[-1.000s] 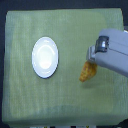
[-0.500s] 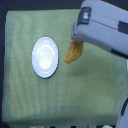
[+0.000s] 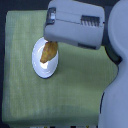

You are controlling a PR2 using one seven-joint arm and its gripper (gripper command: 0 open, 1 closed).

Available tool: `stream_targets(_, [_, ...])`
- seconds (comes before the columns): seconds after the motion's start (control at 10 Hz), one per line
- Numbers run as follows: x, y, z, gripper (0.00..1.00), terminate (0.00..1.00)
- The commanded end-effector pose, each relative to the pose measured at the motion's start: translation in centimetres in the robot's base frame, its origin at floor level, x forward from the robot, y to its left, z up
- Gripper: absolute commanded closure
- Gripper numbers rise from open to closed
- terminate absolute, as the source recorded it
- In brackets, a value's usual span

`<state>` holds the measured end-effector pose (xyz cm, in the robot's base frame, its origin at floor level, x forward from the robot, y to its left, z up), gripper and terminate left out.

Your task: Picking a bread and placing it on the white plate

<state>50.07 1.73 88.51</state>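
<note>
The golden-orange bread [image 3: 49,52] hangs over the white plate [image 3: 39,67], its lower tip above the plate's middle. Its upper end disappears under the grey gripper housing [image 3: 75,25], which fills the top of the exterior view. The fingers themselves are hidden by the housing, but the bread is held up at its top end. Whether the bread touches the plate I cannot tell.
A green woven cloth [image 3: 75,90] covers the table under the plate. The robot's pale grey arm and body [image 3: 116,75] take up the exterior view's right side. A dark border runs along the cloth's left edge.
The gripper has carried the bread from the cloth at the exterior view's right across to above the white plate. The arm now looms much larger in the frame.
</note>
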Motion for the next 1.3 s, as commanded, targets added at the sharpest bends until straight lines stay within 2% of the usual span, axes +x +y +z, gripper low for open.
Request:
stream_targets(0.0, [-0.2, 5.4, -3.9, 1.00, 0.00])
stream_targets(0.7, [-1.4, 6.3, -5.5, 1.00, 0.00])
stream_targets(0.8, [-1.2, 6.7, -5.8, 0.00, 0.00])
stream_targets(1.2, [-1.4, 7.3, -6.1, 0.00, 0.00])
